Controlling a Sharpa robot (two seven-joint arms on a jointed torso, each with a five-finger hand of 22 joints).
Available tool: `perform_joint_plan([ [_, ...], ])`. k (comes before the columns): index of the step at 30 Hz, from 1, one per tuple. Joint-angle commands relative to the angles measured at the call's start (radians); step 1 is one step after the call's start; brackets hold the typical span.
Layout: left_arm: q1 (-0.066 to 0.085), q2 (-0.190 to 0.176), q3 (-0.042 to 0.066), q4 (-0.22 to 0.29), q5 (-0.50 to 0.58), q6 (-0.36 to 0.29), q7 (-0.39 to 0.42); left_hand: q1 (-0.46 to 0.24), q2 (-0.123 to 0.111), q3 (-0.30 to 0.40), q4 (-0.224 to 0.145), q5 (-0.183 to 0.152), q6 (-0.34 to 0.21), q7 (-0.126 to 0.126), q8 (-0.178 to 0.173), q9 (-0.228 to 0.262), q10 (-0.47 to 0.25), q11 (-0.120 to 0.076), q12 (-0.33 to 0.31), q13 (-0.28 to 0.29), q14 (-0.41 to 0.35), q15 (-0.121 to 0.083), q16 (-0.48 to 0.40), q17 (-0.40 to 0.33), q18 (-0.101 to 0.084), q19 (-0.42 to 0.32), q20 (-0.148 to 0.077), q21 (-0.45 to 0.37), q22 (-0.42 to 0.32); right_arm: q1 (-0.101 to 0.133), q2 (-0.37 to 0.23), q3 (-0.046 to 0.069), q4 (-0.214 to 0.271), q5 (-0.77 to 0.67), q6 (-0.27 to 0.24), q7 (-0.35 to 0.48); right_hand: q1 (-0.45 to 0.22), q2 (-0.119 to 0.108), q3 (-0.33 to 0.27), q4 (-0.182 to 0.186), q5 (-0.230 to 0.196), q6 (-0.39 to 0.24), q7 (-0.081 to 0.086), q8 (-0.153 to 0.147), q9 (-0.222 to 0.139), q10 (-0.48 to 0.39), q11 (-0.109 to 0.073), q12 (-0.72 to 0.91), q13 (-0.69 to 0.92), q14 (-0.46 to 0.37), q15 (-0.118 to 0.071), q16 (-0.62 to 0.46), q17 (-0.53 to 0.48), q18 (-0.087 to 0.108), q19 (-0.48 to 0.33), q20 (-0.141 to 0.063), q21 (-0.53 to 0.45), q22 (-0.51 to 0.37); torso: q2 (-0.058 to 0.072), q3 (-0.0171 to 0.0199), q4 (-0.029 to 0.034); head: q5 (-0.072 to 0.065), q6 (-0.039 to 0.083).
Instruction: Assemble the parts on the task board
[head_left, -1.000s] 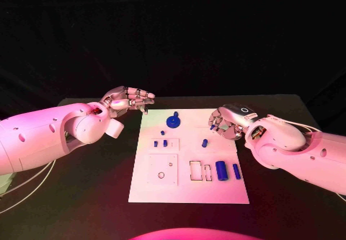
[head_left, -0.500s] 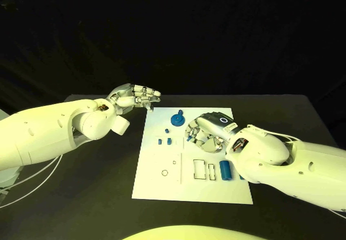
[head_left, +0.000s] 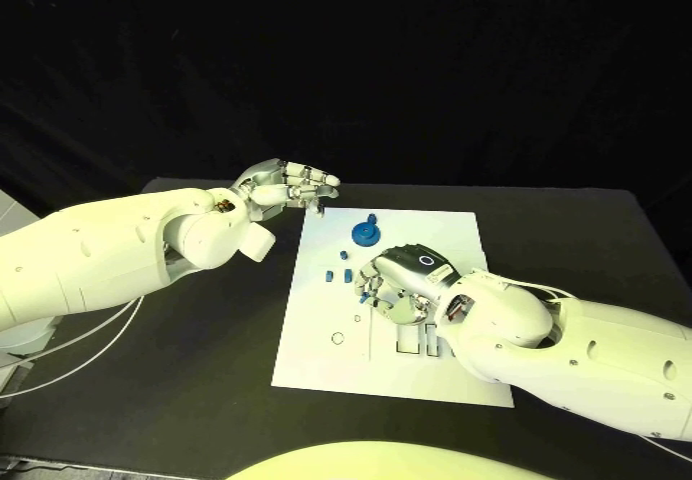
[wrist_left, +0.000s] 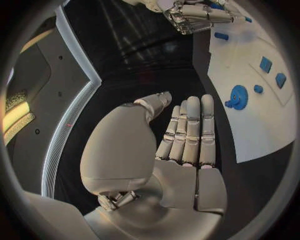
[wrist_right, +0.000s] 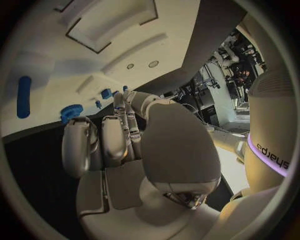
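Note:
The white task board (head_left: 325, 350) lies in the middle of the black table. A blue gear-shaped part (head_left: 366, 233) stands near its far edge, with three small blue parts (head_left: 346, 273) just in front of it. My right hand (head_left: 401, 283) hovers over the board's middle with its fingers curled, and a small blue part (head_left: 361, 297) shows at its fingertips. My left hand (head_left: 286, 185) hangs off the board's far left corner and holds nothing. The left wrist view shows its fingers (wrist_left: 187, 130) lying side by side, with the gear (wrist_left: 237, 96) on the board (wrist_left: 262, 120) beyond them.
My right arm (head_left: 577, 350) covers the board's right half and part of the rectangular recesses (head_left: 407, 343). The right wrist view shows a long blue part (wrist_right: 24, 95) lying on the board (wrist_right: 44, 45). Bare black table (head_left: 577, 230) surrounds the board.
My right hand has moved from the board's right edge to its middle, the small blue part staying at its fingertips. The left hand has kept its place; the camera has shifted.

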Motion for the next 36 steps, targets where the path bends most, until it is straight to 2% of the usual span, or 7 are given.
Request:
perform_joint_plan([
  [1, 0.000, 0.003, 0.001, 0.004, 0.013, 0.012, 0.004, -0.007, 0.002, -0.004, 0.003, 0.004, -0.008, -0.002, 0.000, -0.001, -0.007, 0.000, 0.004, -0.001, -0.003, 0.004, -0.006, -0.001, 0.005, 0.006, -0.001, -0.006, -0.002, -0.007, 0.010, -0.001, -0.003, -0.026, 0.025, 0.017, -0.007, 0.003, 0.000, -0.005, 0.003, 0.004, 0.001, 0.004, 0.002, 0.005, -0.002, -0.002, 0.002, 0.034, -0.006, 0.007, 0.001, -0.007, 0.008, 0.002, 0.009, 0.117, 0.000, 0.0010, -0.0005, 0.008, -0.004],
  [11, 0.000, 0.006, 0.001, 0.006, 0.017, 0.014, 0.002, -0.009, 0.001, -0.007, 0.006, 0.004, -0.012, -0.001, 0.000, -0.003, -0.010, 0.001, 0.005, -0.002, -0.003, 0.005, -0.006, -0.001, 0.005, 0.008, 0.000, -0.011, -0.006, -0.022, 0.027, -0.003, -0.012, -0.039, 0.050, 0.014, -0.007, 0.003, 0.000, -0.006, 0.004, 0.004, 0.002, 0.004, 0.002, 0.005, -0.002, -0.002, 0.002, 0.035, -0.006, 0.009, 0.003, -0.009, 0.012, 0.002, 0.018, 0.123, 0.000, 0.0009, -0.0019, 0.015, -0.011],
  [14, 0.000, 0.006, 0.001, 0.005, 0.019, 0.016, 0.000, -0.020, 0.000, -0.019, 0.018, 0.001, -0.014, 0.000, 0.002, -0.004, -0.014, 0.002, 0.009, -0.002, -0.003, 0.007, -0.004, -0.002, 0.005, 0.012, 0.003, -0.023, -0.016, -0.024, 0.030, -0.003, -0.019, -0.043, 0.057, 0.013, -0.008, 0.002, 0.001, -0.008, 0.005, 0.004, 0.002, 0.005, 0.003, 0.005, -0.002, -0.002, 0.002, 0.035, -0.006, 0.009, 0.002, -0.009, 0.012, 0.002, 0.018, 0.123, 0.000, 0.0017, -0.0017, 0.018, -0.014],
  [36, 0.000, 0.006, 0.001, 0.003, 0.022, 0.023, -0.003, -0.027, -0.001, -0.032, 0.029, 0.001, -0.017, 0.000, 0.004, -0.006, -0.019, 0.003, 0.013, -0.002, -0.004, 0.008, -0.003, -0.002, 0.005, 0.017, 0.005, -0.037, -0.028, -0.031, 0.040, -0.007, -0.038, -0.072, 0.079, 0.001, -0.008, 0.001, 0.002, -0.009, 0.005, 0.004, 0.002, 0.005, 0.004, 0.006, -0.002, -0.002, 0.002, 0.035, -0.006, 0.012, 0.005, -0.010, 0.014, 0.002, 0.022, 0.126, 0.000, 0.0015, -0.0019, 0.022, -0.019],
])
